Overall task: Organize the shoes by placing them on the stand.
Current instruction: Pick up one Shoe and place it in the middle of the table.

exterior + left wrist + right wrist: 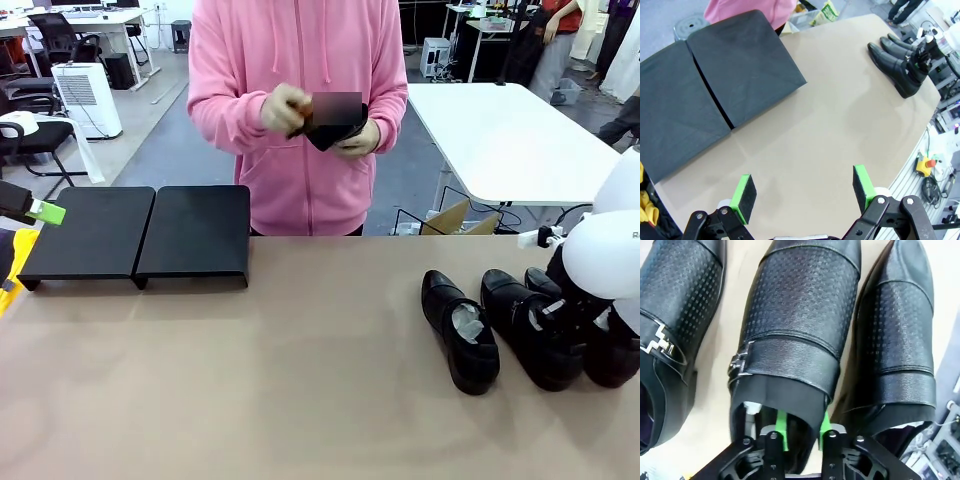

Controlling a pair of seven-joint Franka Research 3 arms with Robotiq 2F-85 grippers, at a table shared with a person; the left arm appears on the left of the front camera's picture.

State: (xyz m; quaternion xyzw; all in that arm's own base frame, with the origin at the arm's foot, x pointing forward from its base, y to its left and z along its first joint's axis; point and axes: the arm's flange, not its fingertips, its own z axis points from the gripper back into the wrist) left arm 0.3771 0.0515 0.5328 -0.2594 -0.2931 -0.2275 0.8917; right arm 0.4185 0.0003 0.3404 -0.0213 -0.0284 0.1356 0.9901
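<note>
Green-padded right pincer (802, 426) is pinching narrowly on the side wall of the middle glossy black leather shoe (800, 315) at the table's (300, 400) near right. The left pincer (803, 191) is hanging wide (empty). At far left the low black rectangular stand (140, 235) is carrying nothing, so every placement is still waiting.

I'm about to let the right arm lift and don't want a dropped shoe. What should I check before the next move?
1. Right gripper jaws set around the side wall of the middle shoe: ok.
2. Grip firm enough to lift: cannot tell.
3. Neighbouring shoe apart from the middle shoe: cannot tell for the full length of their sides.
4. Stand top bare where a shoe would land: ok.
5. Left gripper jaws open, holding nothing: ok.
6. Person's hands up at the chest with the fourth shoe, off the table: ok.
</note>
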